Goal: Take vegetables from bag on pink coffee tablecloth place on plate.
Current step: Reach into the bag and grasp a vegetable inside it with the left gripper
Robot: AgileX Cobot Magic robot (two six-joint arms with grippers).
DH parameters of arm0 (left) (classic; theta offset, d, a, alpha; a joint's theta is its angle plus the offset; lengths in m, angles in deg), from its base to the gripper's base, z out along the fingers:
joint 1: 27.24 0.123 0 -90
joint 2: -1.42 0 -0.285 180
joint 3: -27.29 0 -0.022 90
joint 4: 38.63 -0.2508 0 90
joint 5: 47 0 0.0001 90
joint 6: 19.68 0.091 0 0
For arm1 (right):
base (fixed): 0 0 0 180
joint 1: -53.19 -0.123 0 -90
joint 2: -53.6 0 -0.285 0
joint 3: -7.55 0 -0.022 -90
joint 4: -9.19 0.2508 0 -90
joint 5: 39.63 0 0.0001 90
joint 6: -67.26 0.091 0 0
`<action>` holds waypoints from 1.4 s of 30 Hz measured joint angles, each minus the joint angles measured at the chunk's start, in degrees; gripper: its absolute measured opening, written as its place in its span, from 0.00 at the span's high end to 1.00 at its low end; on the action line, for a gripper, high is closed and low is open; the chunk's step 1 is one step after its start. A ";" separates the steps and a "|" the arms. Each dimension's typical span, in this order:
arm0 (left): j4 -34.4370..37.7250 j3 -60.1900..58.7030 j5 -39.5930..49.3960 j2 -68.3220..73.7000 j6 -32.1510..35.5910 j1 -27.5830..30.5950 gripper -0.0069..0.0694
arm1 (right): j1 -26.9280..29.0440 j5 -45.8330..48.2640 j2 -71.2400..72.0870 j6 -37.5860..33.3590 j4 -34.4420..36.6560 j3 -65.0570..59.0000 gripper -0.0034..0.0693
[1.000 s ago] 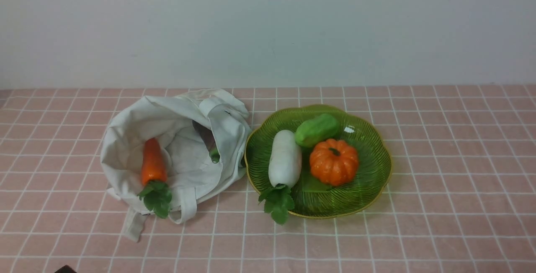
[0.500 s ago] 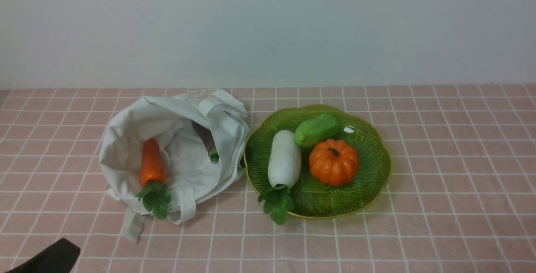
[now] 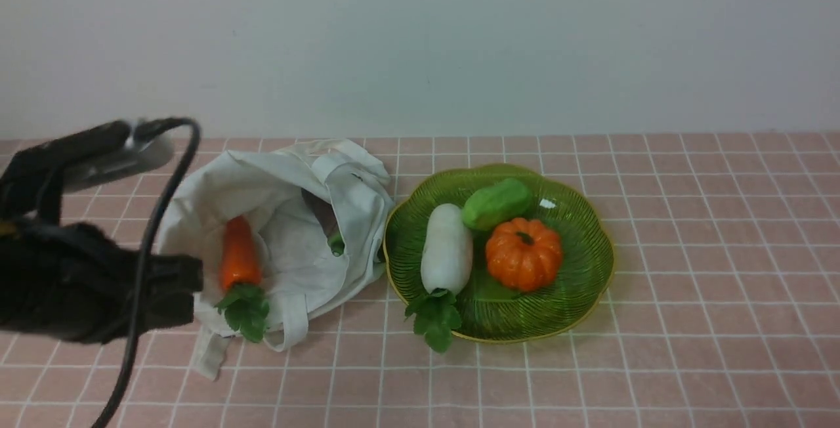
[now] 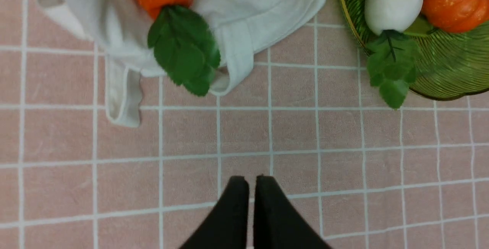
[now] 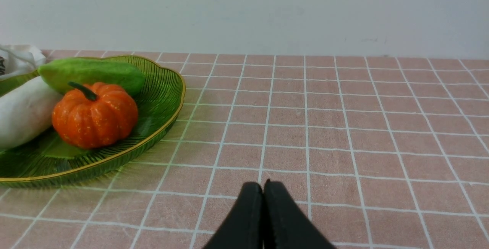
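Observation:
The off-white bag [image 3: 289, 178] lies open on the pink coffee tablecloth [image 3: 689, 251]. Of the vegetables, an orange carrot [image 3: 239, 254] with green leaves pokes out of its mouth, and a dark one with a green bit [image 3: 335, 243] is mostly hidden in a fold. The green plate [image 3: 584, 297] to the right holds a white radish [image 3: 446, 247], an orange pumpkin [image 3: 523, 254] and a green vegetable [image 3: 495, 203]. My left arm [image 3: 79, 283] hangs beside the bag's left. My left gripper [image 4: 252, 182] is shut and empty over the cloth, short of the carrot's leaves [image 4: 183, 50]. My right gripper [image 5: 263, 186] is shut and empty, right of the plate [image 5: 168, 115].
The bag's strap handles [image 3: 289, 329] trail over the cloth toward the near edge. The radish's leaves [image 3: 433, 320] hang over the plate's rim. A pale wall [image 3: 420, 41] closes the back of the table. The arm's black cable [image 3: 141, 270] loops down in front of the bag's left side.
My left arm has come up from the bottom left corner and now hangs beside the bag's left side. Bag, plate and vegetables have not moved.

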 joint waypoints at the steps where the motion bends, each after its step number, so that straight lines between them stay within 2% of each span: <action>1: -0.84 1.34 0.17 1.40 -0.31 -0.88 0.90 | 0.00 0.00 0.00 0.00 0.00 0.00 0.97; 4: -6.97 7.86 0.40 8.48 -4.58 -5.93 0.87 | 0.00 0.00 0.00 0.00 0.00 0.00 0.97; 7: -12.89 11.63 -0.48 13.97 -11.07 -8.69 0.83 | 0.00 0.00 0.00 0.00 0.00 0.00 0.97; 9: -14.41 12.20 -2.24 16.22 -13.86 -9.65 0.79 | 0.00 0.00 0.00 0.00 0.00 0.00 0.97; 11: -14.90 12.34 -4.54 17.66 -15.81 -10.35 0.73 | 0.00 0.00 0.00 0.00 0.00 0.00 0.97; 15: -14.23 12.51 -11.72 23.26 -18.88 -11.12 0.54 | 0.00 0.00 0.00 0.00 0.00 0.00 0.97; 21: -11.64 12.69 -17.92 31.20 -20.88 -11.12 0.39 | 0.00 0.00 0.00 0.00 0.00 0.00 0.97; 29: -7.74 12.74 -22.76 35.65 -21.02 -11.12 0.38 | 0.00 0.00 0.00 0.00 0.00 0.00 0.97; 42: -5.70 12.74 -26.86 35.94 -20.92 -11.12 0.38 | 0.00 0.00 0.00 0.00 0.00 0.00 0.97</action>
